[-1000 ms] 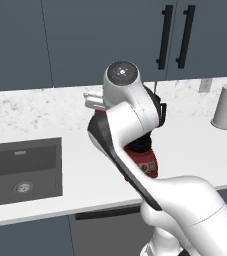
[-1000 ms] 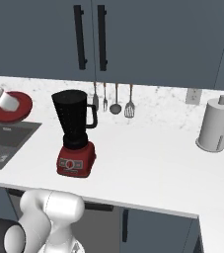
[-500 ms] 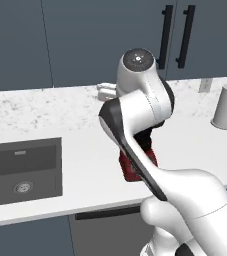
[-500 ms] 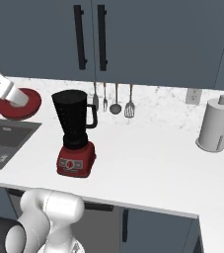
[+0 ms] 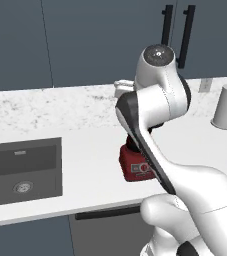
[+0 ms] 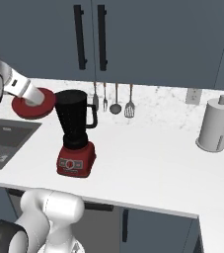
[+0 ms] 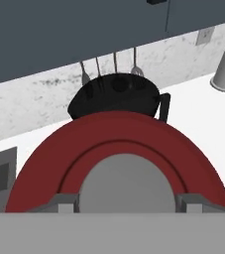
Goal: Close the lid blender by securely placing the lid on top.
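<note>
Pincer (image 7: pixel 126 202) was clamped on the grey knob of the lid (image 6: pixel 33 103), so the red disc hung in the air just beside the jar rim, ready to slide over it. Beyond stood the blender (image 6: pixel 75 131) upright on the bench (image 6: pixel 148 158), its mouth uncovered.

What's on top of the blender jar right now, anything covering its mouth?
Nothing sits on the blender; its rim is bare. The lid is in the air beside it, to its left in the right base view, gripped by the gripper at its grey knob. The dark walls hide the jar's inside.
</note>
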Robot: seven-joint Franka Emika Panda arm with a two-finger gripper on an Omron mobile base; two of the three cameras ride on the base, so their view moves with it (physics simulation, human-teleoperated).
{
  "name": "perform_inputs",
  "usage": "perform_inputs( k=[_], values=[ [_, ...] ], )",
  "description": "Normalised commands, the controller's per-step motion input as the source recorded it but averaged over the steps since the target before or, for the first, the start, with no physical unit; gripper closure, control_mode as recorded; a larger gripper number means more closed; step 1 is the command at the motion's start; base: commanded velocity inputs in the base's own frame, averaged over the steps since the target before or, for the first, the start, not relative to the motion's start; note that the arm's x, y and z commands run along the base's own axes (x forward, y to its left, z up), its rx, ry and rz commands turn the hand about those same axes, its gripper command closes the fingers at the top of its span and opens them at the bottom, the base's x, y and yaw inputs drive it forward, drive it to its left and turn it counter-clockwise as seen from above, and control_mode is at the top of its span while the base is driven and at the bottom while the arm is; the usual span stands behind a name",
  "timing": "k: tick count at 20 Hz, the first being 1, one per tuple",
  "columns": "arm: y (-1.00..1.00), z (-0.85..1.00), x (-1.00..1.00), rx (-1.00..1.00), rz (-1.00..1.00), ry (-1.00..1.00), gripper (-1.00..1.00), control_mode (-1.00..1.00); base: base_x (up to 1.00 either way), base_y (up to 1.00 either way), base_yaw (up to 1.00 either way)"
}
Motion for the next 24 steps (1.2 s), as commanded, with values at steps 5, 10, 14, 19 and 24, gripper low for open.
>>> perform_inputs(
  k=[5, 10, 14, 19, 24],
  values=[
    [-0.49, 0.04, 0.32, -0.06, 0.0, 0.08, 1.0, -1.0, 0.0, 0.0, 0.0],
    [-0.4, 0.0, 0.43, -0.05, 0.0, 0.14, 1.0, -1.0, 0.0, 0.0, 0.0],
    [-0.12, 0.05, 0.42, -0.01, 0.0, 0.11, 1.0, -1.0, 0.0, 0.0, 0.0],
    [0.0, 0.1, 0.33, 0.0, 0.0, 0.04, 1.0, -1.0, 0.0, 0.0, 0.0],
    [0.0, 0.0, 0.3, 0.0, 0.0, 0.0, 1.0, -1.0, 0.0, 0.0, 0.0]
  ],
)
